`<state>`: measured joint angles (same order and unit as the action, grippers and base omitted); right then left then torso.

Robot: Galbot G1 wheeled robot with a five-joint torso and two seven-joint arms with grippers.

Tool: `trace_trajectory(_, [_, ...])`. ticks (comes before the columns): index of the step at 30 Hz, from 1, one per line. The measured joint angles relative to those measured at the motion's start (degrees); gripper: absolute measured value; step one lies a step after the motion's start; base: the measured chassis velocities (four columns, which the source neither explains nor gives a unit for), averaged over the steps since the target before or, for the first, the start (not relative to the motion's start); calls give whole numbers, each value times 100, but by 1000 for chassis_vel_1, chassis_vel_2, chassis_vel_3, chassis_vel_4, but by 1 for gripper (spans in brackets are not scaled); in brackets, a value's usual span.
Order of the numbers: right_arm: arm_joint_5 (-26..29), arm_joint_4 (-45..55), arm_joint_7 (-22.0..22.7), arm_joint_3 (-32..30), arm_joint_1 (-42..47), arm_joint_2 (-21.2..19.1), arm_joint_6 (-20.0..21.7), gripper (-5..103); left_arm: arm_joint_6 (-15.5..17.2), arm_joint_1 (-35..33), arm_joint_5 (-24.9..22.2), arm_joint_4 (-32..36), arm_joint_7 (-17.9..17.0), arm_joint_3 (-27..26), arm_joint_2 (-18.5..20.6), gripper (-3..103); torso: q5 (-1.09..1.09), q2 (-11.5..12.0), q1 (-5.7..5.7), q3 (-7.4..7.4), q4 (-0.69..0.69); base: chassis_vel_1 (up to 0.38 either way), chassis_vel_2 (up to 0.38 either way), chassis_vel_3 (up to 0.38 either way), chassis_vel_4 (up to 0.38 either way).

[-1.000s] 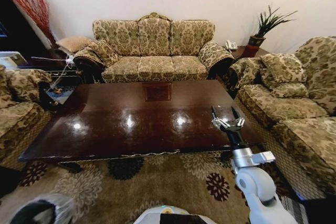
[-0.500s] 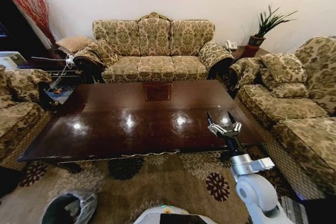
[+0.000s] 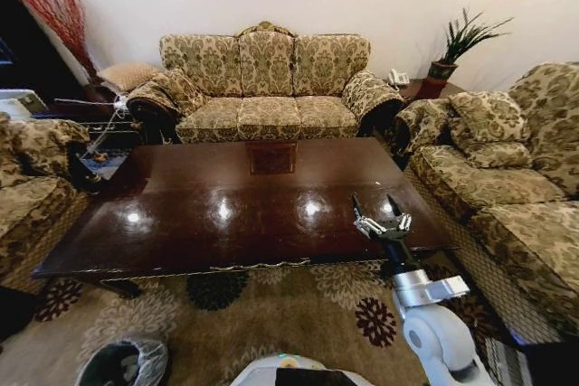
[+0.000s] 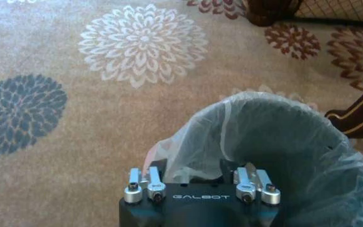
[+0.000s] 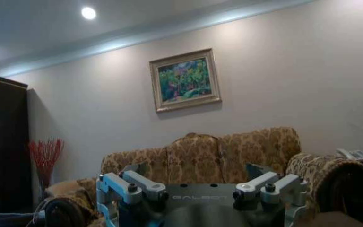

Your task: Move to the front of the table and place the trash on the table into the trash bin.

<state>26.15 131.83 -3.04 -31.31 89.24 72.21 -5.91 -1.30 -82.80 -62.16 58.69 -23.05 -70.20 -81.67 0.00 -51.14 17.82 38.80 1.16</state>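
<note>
My right gripper (image 3: 381, 214) hovers spread and empty over the table (image 3: 226, 205) near its right front corner; left gripper (image 4: 200, 188) opens above the trash bin (image 3: 122, 363) on the carpet; no trash visible on top; probably wrap-up.

The robot's right arm reaches forward and up, its right gripper (image 3: 382, 215) raised with fingers spread apart, while the left gripper (image 4: 200, 187) points downward, its finger bases set wide.
</note>
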Motion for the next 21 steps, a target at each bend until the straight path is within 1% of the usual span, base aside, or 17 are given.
trace_trajectory(1, [0, 0, 0, 0, 0, 0, 0, 100, 0, 0, 0, 0, 0, 0, 0, 58, 0, 0, 0, 0, 0, 0, 0, 0, 0])
trace_trajectory(3, [71, -2, -3, -23, -6, 10, -32, 100, -19, -102, 51, 96, 30, -42, -94, 69, 1, 0, 0, 0, 0, 0, 0, 0, 0])
trace_trajectory(5, [157, -27, 4, -49, -54, 12, -43, 100, -26, -218, -41, 197, 179, -129, -216, 80, 0, 0, 0, 0, 0, 0, 0, 0, 0])
trace_trajectory(6, [157, -27, 4, -49, -54, 12, -43, 100, -26, -218, -41, 197, 179, -129, -216, 80, 0, 0, 0, 0, 0, 0, 0, 0, 0])
trace_trajectory(8, [192, -49, 27, -49, -108, 0, -47, 100, -26, -308, -285, 276, 261, -210, -311, 90, 1, 0, 0, 0, 0, 0, 0, 0, 0])
trace_trajectory(9, [208, -61, 29, -50, -141, -5, -75, 100, -28, -442, -456, 393, 439, -285, -405, 96, -1, 0, 0, 0, 0, 0, 0, 0, 0])
trace_trajectory(10, [224, -68, 29, -57, -156, 2, -99, 100, -59, -540, -517, 485, 613, -324, -455, 98, -2, 0, 0, 0, 2, 0, 0, 0, 0])
trace_trajectory(11, [224, -68, 29, -57, -156, 2, -99, 100, -59, -540, -517, 485, 613, -324, -455, 98, -2, 0, 0, 0, 2, 0, 0, 0, 0])
trace_trajectory(13, [256, -87, 28, -62, -172, 32, -134, 100, -127, -658, -576, 604, 857, -360, -503, 100, 2, 0, 0, 0, 2, 0, 0, 0, 0])
trace_trajectory(14, [276, -111, 28, -62, -177, 55, -163, 100, -207, -729, -643, 694, 1077, -383, -532, 100, 2, 0, 0, 0, 3, 0, 0, 0, 0])
trace_trajectory(15, [276, -111, 28, -62, -177, 55, -163, 100, -207, -729, -643, 694, 1077, -383, -532, 100, 2, 0, 0, 0, 3, 0, 0, 0, 0])
trace_trajectory(16, [276, -165, 55, -56, -169, 83, -241, 100, -520, -808, -720, 860, 1475, -407, -566, 100, -1, 0, 0, 0, 2, 0, 0, 0, 0])
trace_trajectory(17, [262, -191, 109, -67, -157, 89, -266, 100, -804, -830, -672, 939, 1687, -415, -567, 100, -1, 0, 0, 0, 1, 0, 0, 0, 0])
trace_trajectory(18, [262, -200, 125, -76, -154, 90, -269, 100, -927, -841, -615, 976, 1764, -416, -565, 100, -1, 0, 0, 0, 1, 0, 0, 0, 0])
trace_trajectory(19, [262, -200, 125, -76, -154, 90, -269, 100, -927, -841, -615, 976, 1764, -416, -565, 100, -1, 0, 0, 0, 1, 0, 0, 0, 0])
trace_trajectory(20, [261, -299, 238, -181, -167, 75, -297, 100, -1420, -962, -248, 1318, 2118, -439, -561, 100, -4, 0, 0, 0, 0, 0, 0, 0, 0])
trace_trajectory(21, [239, -347, 266, -231, -187, 58, -317, 100, -1502, -1028, -135, 1490, 2219, -458, -566, 100, -1, 0, 0, 0, -1, 0, 0, 0, 0])
